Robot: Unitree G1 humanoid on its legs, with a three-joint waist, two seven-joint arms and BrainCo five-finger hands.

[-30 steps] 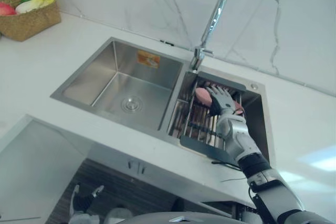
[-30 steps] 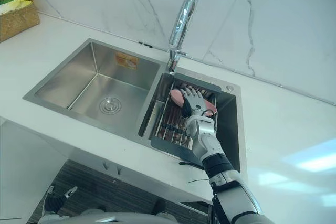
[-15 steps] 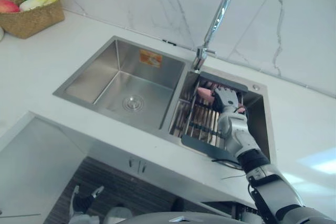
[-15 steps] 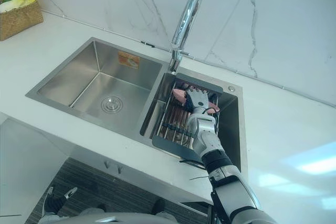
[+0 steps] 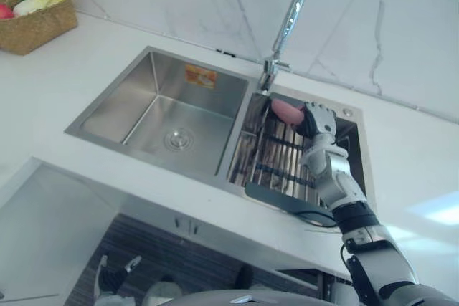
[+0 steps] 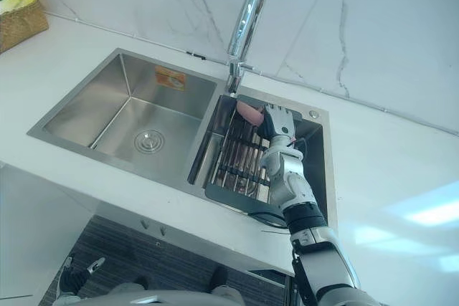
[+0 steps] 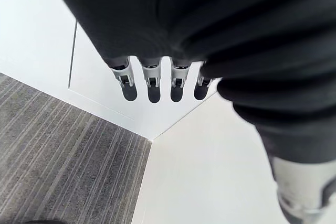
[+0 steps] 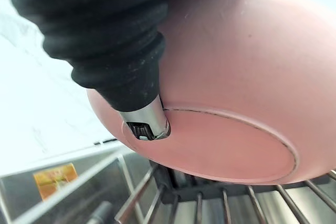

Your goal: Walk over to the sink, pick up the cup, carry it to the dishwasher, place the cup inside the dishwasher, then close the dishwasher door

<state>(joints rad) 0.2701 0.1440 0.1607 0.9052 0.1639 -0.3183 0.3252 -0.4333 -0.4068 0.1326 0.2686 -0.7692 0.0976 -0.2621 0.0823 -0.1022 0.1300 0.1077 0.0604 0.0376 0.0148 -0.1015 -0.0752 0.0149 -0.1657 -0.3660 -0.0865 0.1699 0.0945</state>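
Stainless-steel double sink [image 5: 147, 69]. The right hand [image 5: 320, 120] clasps the rounded pink cup [image 5: 285, 110] at the back of the sink's right basin, thumb against the cup's base. Below the cup, a wire drying rack [image 5: 276, 159] lines that basin. A tall chrome faucet [image 5: 290, 23] rises from the sink's rear rim, just beside the cup. A woven basket of produce [image 5: 32, 23] stands well left of the sink. The left hand [image 7: 157, 24] hangs with its fingers straight.
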